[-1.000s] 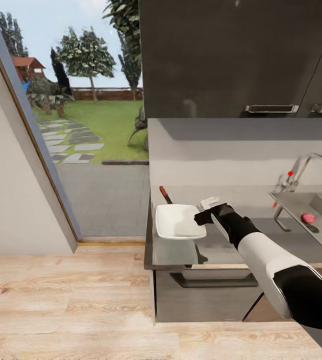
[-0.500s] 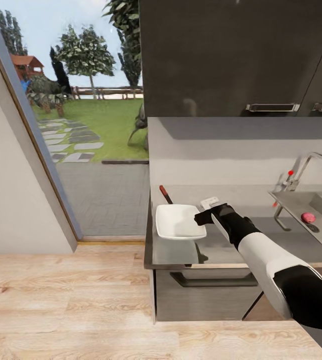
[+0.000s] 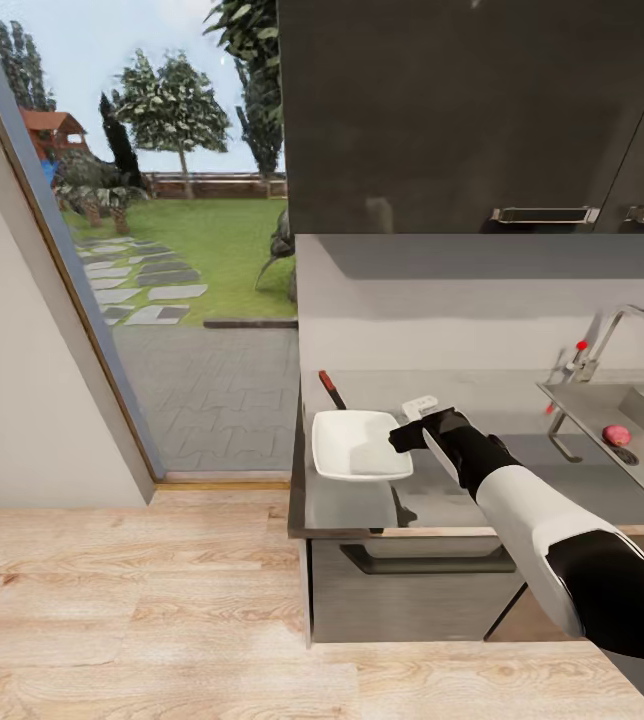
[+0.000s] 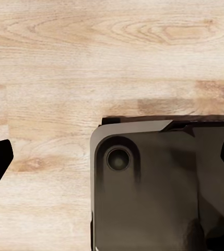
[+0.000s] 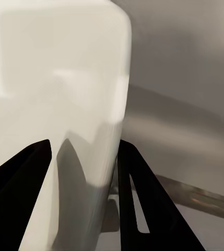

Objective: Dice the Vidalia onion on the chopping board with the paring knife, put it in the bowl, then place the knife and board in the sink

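One arm is at work here: your right gripper [image 3: 402, 437] reaches across the long grey stone-like countertop [image 3: 522, 490] to the white, shallow, squarish bowl [image 3: 357, 443], which sits near the counter's left end. In the right wrist view the two black fingers [image 5: 18, 198] straddle the bowl's [image 5: 59, 104] thin flared wall, one on each side of the rim, so you are grasping the bowl at its right edge. Just behind the bowl, the small slim paring knife with the reddish-brown handle [image 3: 331, 388] lies on the counter, its blade partly hidden by the bowl. Well to the right, the grey matte rectangular sink [image 3: 642, 425] holds a small pinkish-red round object [image 3: 616, 435] near its drain, with the chrome tap [image 3: 612, 335] rising behind. Your left gripper [image 4: 112, 157] hangs over the pale wooden plank floor [image 4: 91, 63] with its dark fingertips spread wide apart and nothing between them; a dark rounded part of the robot [image 4: 153, 193] lies below it.
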Controlling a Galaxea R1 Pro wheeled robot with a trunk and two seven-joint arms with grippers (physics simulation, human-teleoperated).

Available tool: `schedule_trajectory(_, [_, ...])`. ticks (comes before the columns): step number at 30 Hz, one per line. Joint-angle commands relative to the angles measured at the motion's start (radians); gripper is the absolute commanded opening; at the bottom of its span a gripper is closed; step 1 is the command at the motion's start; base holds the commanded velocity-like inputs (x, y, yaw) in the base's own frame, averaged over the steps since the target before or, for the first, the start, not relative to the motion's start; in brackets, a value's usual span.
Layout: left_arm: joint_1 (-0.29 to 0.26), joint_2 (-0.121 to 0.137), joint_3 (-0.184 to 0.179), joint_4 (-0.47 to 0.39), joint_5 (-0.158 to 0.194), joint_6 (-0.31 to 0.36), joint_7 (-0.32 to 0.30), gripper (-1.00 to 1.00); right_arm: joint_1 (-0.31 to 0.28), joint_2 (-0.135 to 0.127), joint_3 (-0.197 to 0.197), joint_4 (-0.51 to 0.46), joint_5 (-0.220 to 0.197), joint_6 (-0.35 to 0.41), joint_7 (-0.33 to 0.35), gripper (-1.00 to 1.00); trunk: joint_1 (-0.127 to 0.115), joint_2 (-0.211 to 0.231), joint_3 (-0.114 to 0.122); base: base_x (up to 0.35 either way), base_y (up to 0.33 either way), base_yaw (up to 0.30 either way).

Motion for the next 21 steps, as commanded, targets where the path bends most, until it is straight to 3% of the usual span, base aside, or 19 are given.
schedule_trajectory(1, [0.0, 0.0, 0.0, 0.0, 0.0, -0.002, -0.001, 1.0, -0.001, -0.001, 0.005, -0.001, 0.0, 0.005, 0.003, -1.0, 0.001, -0.002, -0.002, 0.0, 0.0, 0.0])
schedule_trajectory(21, [0.0, 0.0, 0.0, 0.0, 0.0, -0.003, -0.001, 1.0, -0.001, -0.002, 0.005, 0.001, 0.0, 0.004, 0.005, -1.0, 0.001, -0.002, -0.002, 0.0, 0.0, 0.0])
